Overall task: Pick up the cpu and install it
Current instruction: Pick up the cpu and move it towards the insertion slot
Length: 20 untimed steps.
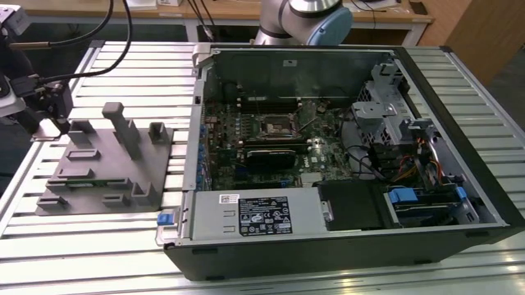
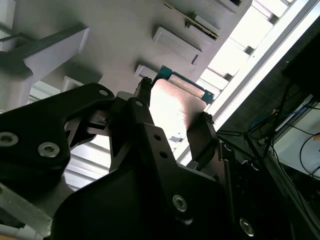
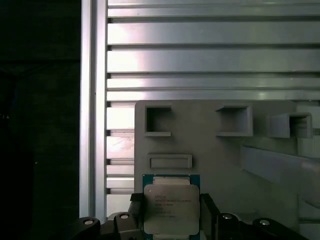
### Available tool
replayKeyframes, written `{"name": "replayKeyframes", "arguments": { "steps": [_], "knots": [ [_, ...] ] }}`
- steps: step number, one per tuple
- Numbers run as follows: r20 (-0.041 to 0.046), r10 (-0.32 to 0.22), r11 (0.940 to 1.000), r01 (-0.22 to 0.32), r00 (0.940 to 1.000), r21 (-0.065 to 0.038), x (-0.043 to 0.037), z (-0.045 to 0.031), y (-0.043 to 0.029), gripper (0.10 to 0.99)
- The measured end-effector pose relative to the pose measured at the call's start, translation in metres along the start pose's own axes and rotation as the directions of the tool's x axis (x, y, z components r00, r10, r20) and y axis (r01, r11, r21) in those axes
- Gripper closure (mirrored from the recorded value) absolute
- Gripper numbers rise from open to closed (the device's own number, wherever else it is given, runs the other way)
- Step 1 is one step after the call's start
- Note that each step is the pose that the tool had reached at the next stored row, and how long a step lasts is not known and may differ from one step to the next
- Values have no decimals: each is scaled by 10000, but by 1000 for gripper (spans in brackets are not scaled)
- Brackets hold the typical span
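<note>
The cpu (image 3: 171,207) is a small square chip with a silver-grey top and a teal-green rim. It sits between my gripper's (image 3: 172,212) two black fingers, which press against its opposite edges, just over the grey fixture (image 3: 225,145). In the second wrist view the cpu (image 2: 177,105) spans the gap between the fingers (image 2: 202,132). In the exterior view my gripper (image 1: 51,123) is at the far-left corner of the fixture (image 1: 107,166). The black socket frame (image 1: 275,126) lies on the motherboard inside the open computer case.
The open computer case (image 1: 345,239) fills the exterior view's right, with a power supply (image 1: 254,215) at its front and drive cages and cables to the right. Grey posts (image 1: 123,129) rise from the fixture. All of it rests on a slatted aluminium table (image 1: 123,61).
</note>
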<state>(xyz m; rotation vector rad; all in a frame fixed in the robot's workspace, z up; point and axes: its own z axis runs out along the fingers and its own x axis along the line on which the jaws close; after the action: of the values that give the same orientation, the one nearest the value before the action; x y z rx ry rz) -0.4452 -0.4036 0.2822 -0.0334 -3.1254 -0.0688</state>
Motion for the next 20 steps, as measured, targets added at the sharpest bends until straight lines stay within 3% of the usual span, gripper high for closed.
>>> {"name": "replayKeyframes", "arguments": {
  "steps": [20],
  "knots": [
    [0, 0, 10000, 0, 10000, 0, 4, -265, 16, 545]
  ]
}}
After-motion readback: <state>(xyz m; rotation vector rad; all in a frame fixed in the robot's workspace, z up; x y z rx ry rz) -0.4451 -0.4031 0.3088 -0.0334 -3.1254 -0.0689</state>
